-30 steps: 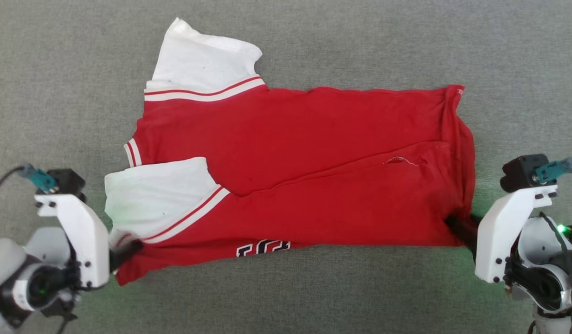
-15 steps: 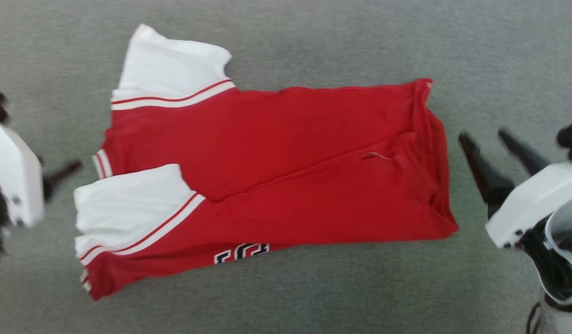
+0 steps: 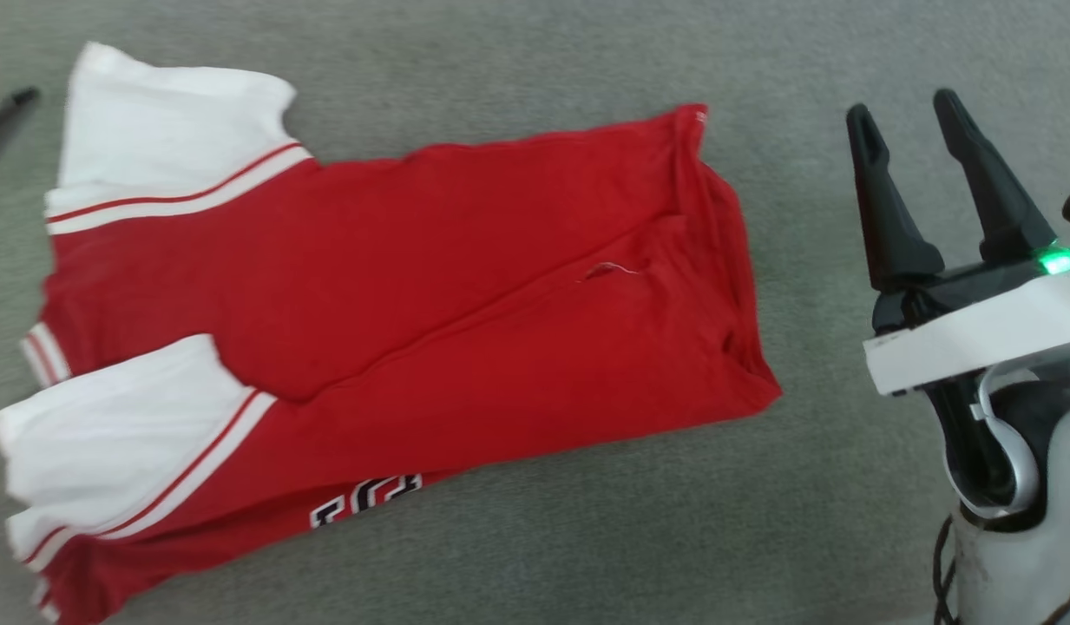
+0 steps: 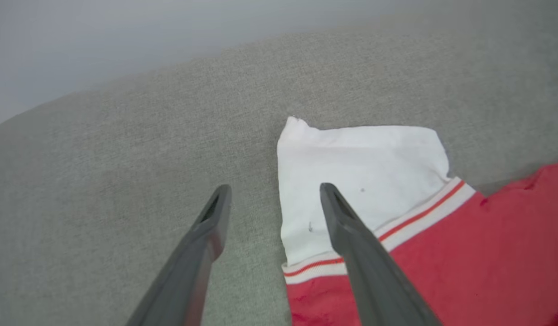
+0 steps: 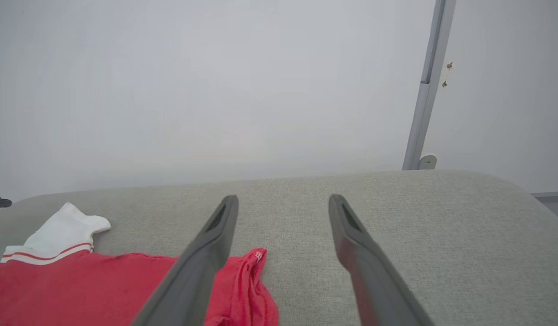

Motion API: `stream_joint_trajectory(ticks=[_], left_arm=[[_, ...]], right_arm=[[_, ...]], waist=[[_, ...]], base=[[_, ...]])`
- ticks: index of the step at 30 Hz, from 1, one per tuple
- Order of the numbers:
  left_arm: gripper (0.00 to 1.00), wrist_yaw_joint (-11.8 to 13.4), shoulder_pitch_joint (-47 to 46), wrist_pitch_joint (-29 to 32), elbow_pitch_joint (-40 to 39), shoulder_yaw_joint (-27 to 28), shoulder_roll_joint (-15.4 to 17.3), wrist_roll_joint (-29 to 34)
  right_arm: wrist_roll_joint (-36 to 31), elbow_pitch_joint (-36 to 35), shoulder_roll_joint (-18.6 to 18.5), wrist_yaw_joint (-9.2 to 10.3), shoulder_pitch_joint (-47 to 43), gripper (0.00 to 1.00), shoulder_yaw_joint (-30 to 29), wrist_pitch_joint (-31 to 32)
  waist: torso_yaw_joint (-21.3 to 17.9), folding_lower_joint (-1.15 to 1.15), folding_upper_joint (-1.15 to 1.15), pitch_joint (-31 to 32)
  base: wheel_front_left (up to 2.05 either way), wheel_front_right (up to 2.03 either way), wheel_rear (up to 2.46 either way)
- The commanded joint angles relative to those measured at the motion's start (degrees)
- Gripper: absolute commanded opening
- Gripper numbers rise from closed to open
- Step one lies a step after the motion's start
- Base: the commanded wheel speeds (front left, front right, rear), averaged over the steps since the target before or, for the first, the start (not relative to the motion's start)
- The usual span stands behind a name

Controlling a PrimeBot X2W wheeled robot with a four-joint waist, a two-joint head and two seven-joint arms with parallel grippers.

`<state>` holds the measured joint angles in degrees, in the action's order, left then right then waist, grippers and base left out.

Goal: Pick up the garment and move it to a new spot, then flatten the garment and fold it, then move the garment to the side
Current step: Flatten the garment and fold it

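Head view: both jaws stand apart, clear of the garment (image 3: 413, 286); pinching only one layer could drag the fold open.

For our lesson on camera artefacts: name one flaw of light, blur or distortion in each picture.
Head view: the garment looks smeared at its edges; a green lamp glows by the right end effector. Left wrist view: the grey surface bows at its far edge, a wide-angle effect. Right wrist view: that edge arches like a dome; the wall behind is hazy.
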<state>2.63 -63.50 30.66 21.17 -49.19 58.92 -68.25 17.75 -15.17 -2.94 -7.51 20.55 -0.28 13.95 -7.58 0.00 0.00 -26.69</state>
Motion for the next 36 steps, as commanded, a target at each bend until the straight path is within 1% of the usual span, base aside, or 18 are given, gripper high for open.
stream_joint_trajectory(ticks=[1,6,12,15,16,19,22,25,26,27,29,31,33,36], left_arm=[[1.00,-1.0,-1.4,0.0,1.7,-0.3,-0.6,0.9],[1.00,-4.4,-5.6,0.2,10.6,-1.3,-3.3,3.6],[1.00,-6.6,-8.6,2.4,19.8,-1.5,-6.1,2.4],[1.00,-6.7,-9.4,4.8,23.5,-1.7,-7.8,1.6],[1.00,-6.7,-9.4,4.8,23.5,-1.7,-7.8,1.6],[1.00,-7.2,-9.8,6.9,25.9,-2.6,-9.8,1.8],[1.00,-6.7,-9.2,11.3,28.2,-3.8,-12.5,0.7],[1.00,-5.5,-9.5,15.2,29.2,-4.2,-15.2,-0.6],[1.00,-5.6,-9.8,15.8,29.1,-4.5,-16.1,-0.5],[1.00,-5.3,-10.5,16.6,29.0,-4.3,-17.7,-1.2],[1.00,-5.4,-11.1,16.9,28.7,-5.2,-18.6,-0.3],[0.00,-5.7,-11.7,16.3,28.4,-6.0,-18.9,1.3],[0.00,-5.9,-12.3,15.4,28.7,-6.1,-18.9,1.9],[0.00,-6.5,-13.3,14.0,28.7,-6.0,-18.9,2.5]], right_arm=[[-0.2,0.4,0.0,0.04,0.6,1.00,0.3,-1.0],[0.4,1.4,0.0,0.04,1.4,1.00,1.7,-3.2],[1.3,1.9,0.0,0.04,1.8,1.00,2.8,-2.9],[1.2,2.5,0.1,0.04,2.3,1.00,3.6,-1.4],[1.2,2.5,0.1,0.04,2.3,1.00,3.6,-1.4],[1.7,3.4,0.0,0.04,3.2,1.00,5.0,1.3],[1.7,4.9,0.0,0.04,5.4,1.00,6.6,4.6],[1.9,7.2,0.0,0.04,8.1,1.00,7.6,7.8],[1.5,7.9,0.0,0.04,9.3,1.00,8.0,8.8],[1.8,10.2,0.0,0.04,11.6,1.00,8.8,11.5],[2.1,12.6,0.0,0.04,14.1,1.00,9.6,14.5],[1.6,15.2,0.0,0.04,16.8,1.00,10.2,17.9],[2.4,17.9,0.0,0.04,19.5,1.00,11.1,21.4],[1.9,22.8,0.0,0.04,24.2,1.00,12.7,26.3]], waist=[[-1.6,0.00,0.00,-1.4],[-3.9,0.00,0.00,-3.3],[-5.2,0.00,0.00,-5.0],[-5.4,0.00,0.00,-5.6],[-5.4,0.00,0.00,-5.6],[-5.3,0.00,0.00,-6.2],[-5.0,0.00,0.00,-6.5],[-4.4,0.00,0.00,-6.8],[-4.2,0.00,0.00,-6.9],[-3.8,0.00,0.00,-7.1],[-3.6,0.00,0.00,-7.4],[-3.4,0.00,0.00,-7.6],[-3.3,0.00,0.00,-8.0],[-3.2,0.00,0.00,-8.3]], base=[[0.00,0.00,0.00],[0.00,0.00,0.00],[0.00,0.00,0.00],[0.00,0.00,0.00],[0.00,0.00,0.00],[0.00,0.00,0.00],[0.00,0.00,0.00],[0.00,0.00,0.00],[0.00,0.00,0.00],[0.00,0.00,0.00],[0.00,0.00,0.00],[0.00,0.00,0.00],[0.00,0.00,0.00],[0.00,0.00,0.00]])
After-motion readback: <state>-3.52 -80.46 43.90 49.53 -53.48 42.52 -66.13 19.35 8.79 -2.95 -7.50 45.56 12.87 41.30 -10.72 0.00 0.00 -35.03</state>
